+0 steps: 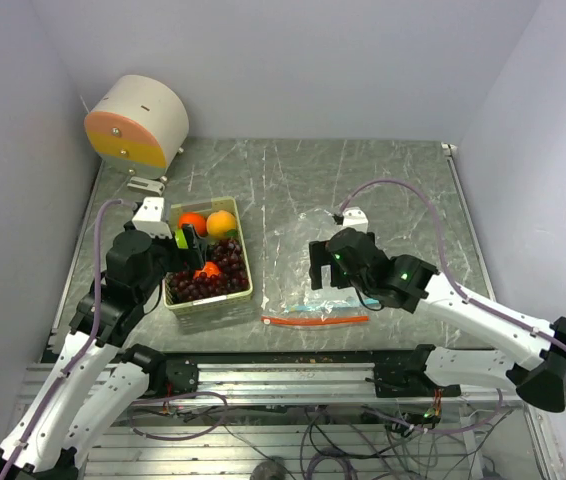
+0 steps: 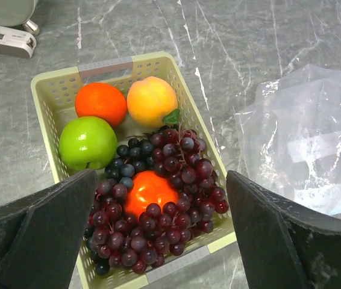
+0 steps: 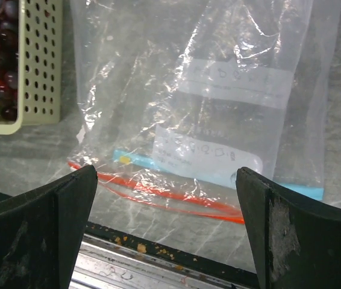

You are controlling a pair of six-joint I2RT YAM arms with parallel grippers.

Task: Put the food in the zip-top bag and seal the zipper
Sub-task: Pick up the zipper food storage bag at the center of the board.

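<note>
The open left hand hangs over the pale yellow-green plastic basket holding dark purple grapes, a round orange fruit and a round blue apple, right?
The round apple is green, not blue; the left wrist view shows it. The open left hand, pale yellow-green plastic basket, dark purple grapes and round orange fruit are as said.

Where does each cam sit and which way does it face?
Top external: above and behind the bases, looking down at the table; both arms show, left gripper over the basket, right gripper over the zip-top bag.
Left wrist: on the left arm, facing down into the basket at the food; left fingers, open, frame the bottom.
Right wrist: on the right arm, facing down at the bag's zipper; right fingers, open, at the bottom corners.
Shared: both wrist views show basket and bag.
</note>
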